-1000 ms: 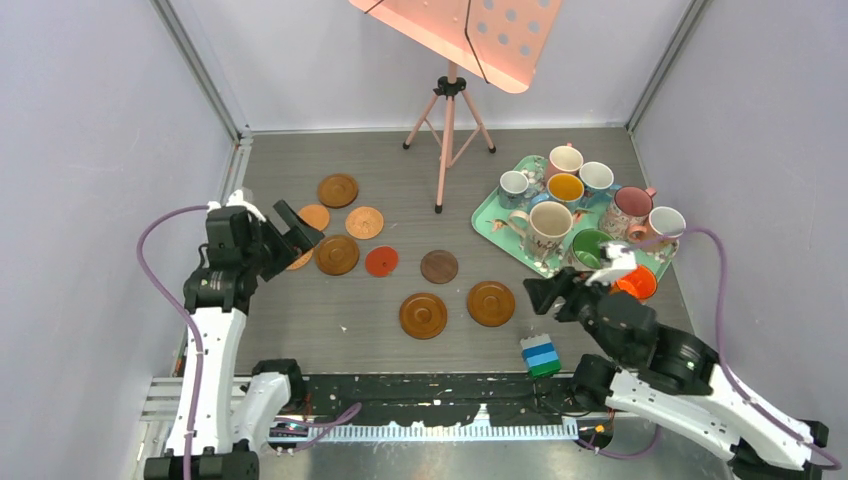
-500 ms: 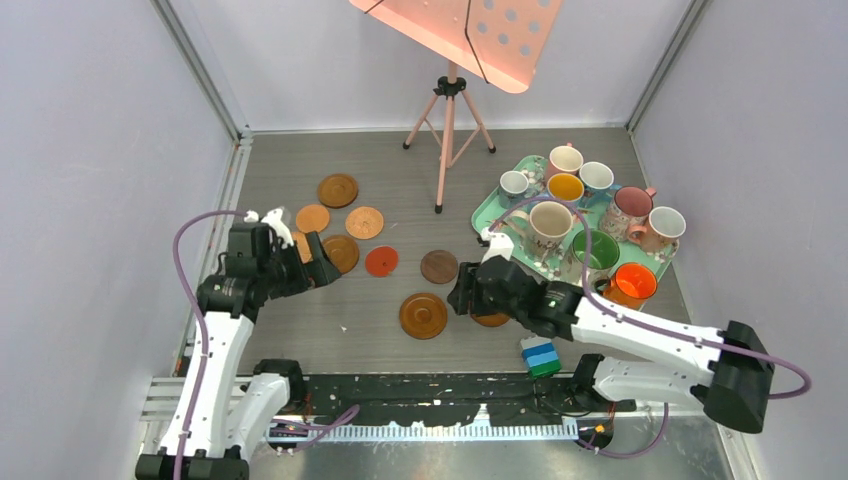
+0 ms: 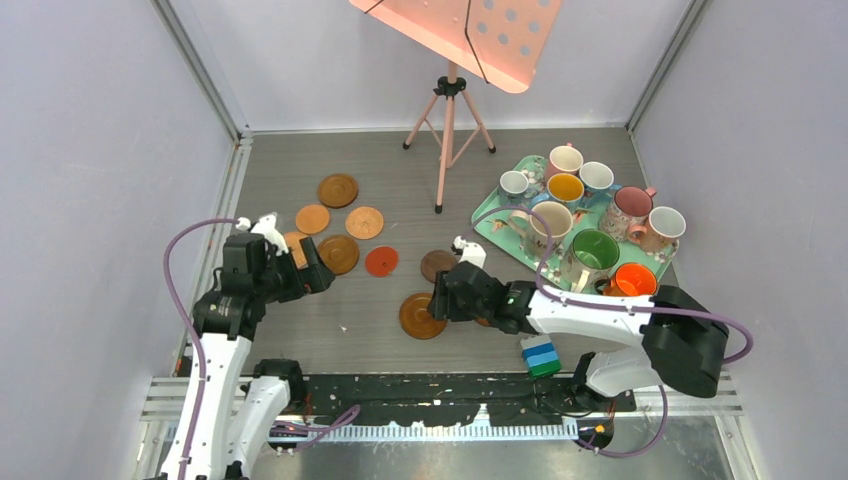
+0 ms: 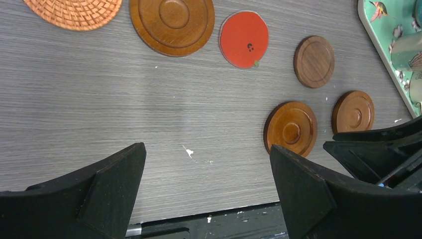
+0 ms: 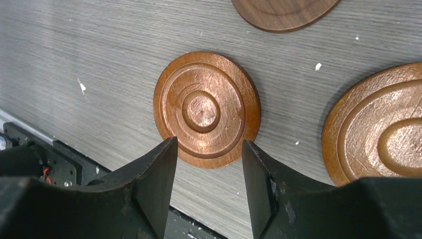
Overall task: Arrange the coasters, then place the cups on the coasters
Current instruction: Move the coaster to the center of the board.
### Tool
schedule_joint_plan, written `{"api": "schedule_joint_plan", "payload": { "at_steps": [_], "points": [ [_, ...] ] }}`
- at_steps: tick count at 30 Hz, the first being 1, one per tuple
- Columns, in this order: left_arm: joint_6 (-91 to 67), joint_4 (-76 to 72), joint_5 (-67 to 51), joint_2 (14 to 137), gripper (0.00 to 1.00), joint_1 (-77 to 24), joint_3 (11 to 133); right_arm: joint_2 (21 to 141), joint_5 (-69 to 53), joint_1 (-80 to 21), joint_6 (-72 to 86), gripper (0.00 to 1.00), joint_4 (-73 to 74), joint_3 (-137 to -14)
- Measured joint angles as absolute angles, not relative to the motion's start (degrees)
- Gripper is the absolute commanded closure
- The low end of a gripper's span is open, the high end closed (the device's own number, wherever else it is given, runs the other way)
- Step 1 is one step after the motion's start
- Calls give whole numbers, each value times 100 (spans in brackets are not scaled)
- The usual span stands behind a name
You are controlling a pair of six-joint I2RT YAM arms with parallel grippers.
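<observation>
Right arm: swung from beside the tray [image 3: 488, 222] out to mid-counter within the last second. The right claw [image 5: 209, 147] now sits low over a grooved coaster [image 5: 206, 109]. Its jaws are at a middling gap with the fingertips at the disc's near rim, and nothing is held.

Left arm: dropped and drew in slightly. The left claw [image 4: 206, 167] is spread wide and empty, hovering above bare counter [image 3: 330, 320] near the left-hand group.

Coasters: about nine, all flat on the counter and loosely scattered.
- Left-hand cluster ends with a red coaster [image 3: 381, 261].
- A dark coaster [image 3: 438, 264] lies mid-counter.
- The grooved one is nearest the arms.
- A second brown coaster [image 5: 383, 139] lies just beside it, under the right arm.

Cups [image 3: 566, 187]: about nine, bunched on or at the edge of the tray at far right. None is on a coaster.

Step in hand, as judged: arranging the coasters, with the cups untouched.

Next move, as judged:
- The grooved disc is wider than the present jaw gap and lies flat.
- The claw will likely have to pinch it at the rim or slide it along the counter.
- It should keep off the neighbouring brown coaster.
</observation>
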State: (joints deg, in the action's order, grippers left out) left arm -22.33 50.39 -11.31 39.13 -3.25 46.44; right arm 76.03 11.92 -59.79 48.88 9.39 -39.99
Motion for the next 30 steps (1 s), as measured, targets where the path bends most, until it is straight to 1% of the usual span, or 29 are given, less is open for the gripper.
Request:
{"api": "schedule_joint_plan", "payload": {
  "at_steps": [8,21,27,30],
  "points": [
    [-2250,5037,-1044,3861,1,-327,4609,8221,1288,-5977,4974,44,609,-3997],
    [-2257,5035,-939,3863,1,-327,4582,8903,1205,-5988,4908,51,71,-4239],
    [-2261,5030,-915,3879,1,-327,4580,9400,904,-6248,5030,52,-132,-4683],
    [-2261,5030,-904,3900,1,-327,4580,9723,742,-6375,5098,50,-167,-5050]
  ]
}}
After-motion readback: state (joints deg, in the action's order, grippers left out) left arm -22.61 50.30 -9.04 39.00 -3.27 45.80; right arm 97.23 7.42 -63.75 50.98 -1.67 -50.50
